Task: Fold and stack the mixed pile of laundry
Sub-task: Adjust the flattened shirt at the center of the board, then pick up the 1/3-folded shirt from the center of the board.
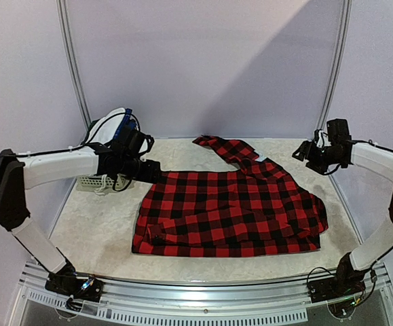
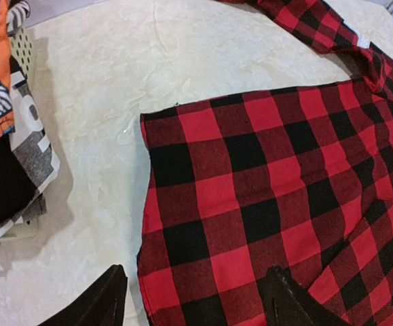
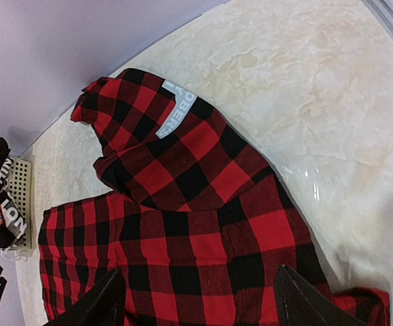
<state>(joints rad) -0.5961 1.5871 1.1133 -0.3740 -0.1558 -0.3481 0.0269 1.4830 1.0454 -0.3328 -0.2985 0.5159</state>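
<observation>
Red-and-black plaid shirt (image 1: 230, 214) spread flat on the table (image 1: 98, 227), with the left gripper (image 2: 195, 269) wide open at its far left corner and the right gripper (image 3: 197, 270) wide open near its far right corner.

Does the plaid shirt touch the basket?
Apart. The left wrist view shows a strip of bare table between the shirt and the basket.

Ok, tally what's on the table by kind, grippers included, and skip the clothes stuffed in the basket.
Red-and-black plaid shirt: 1
White lattice basket: 1
Grippers: 2 (left gripper, right gripper)
Total: 4
</observation>
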